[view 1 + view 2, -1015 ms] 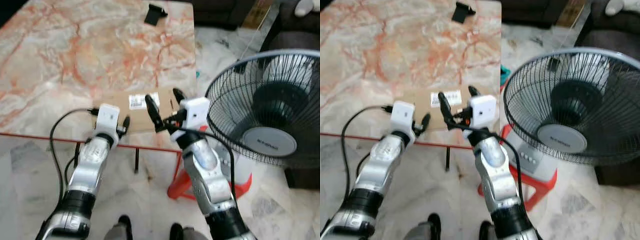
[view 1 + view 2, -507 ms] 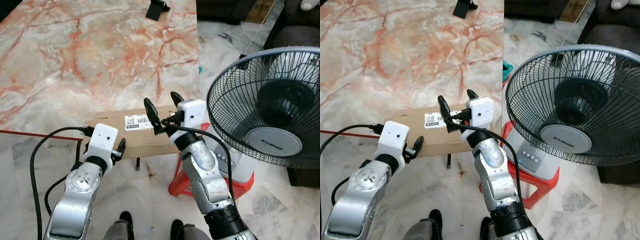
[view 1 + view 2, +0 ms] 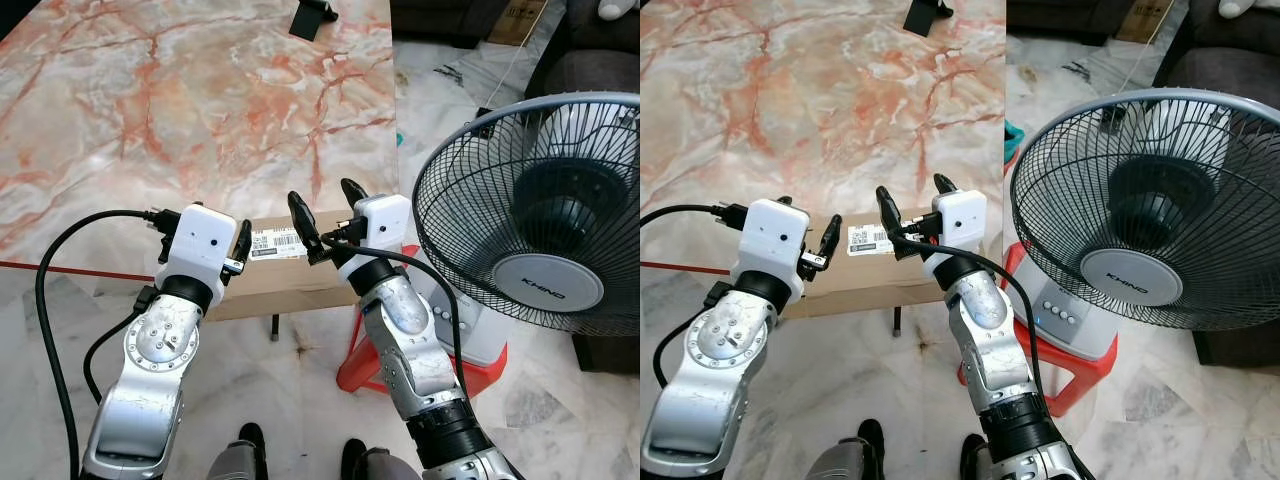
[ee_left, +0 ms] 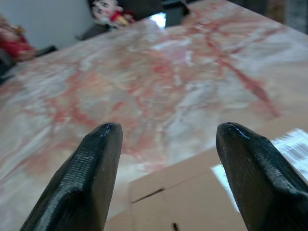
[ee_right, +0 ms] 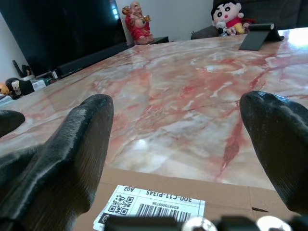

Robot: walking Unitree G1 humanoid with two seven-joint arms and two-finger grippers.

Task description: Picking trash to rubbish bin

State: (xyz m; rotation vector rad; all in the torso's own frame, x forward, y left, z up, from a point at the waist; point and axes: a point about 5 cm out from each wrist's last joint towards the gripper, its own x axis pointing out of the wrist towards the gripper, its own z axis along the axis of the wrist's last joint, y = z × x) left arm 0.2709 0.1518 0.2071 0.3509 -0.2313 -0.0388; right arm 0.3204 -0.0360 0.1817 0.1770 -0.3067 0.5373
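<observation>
Left pincer [image 3: 237,243] and right pincer [image 3: 326,205] both spread.

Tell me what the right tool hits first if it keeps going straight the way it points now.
Probably nothing soon: the right tool, open, points low across the marble table, just above the flat cardboard. The black stand lies far ahead; depth is unclear.

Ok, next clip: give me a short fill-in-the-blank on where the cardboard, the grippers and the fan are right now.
1. The flat cardboard piece with the barcode label lies at the near edge of the ____ table.
2. The jaws of the right gripper and of the left gripper are both ____.
3. The electric fan stands on a ____ plastic stool, on the robot's right.

Missing words: marble; open; red
</observation>
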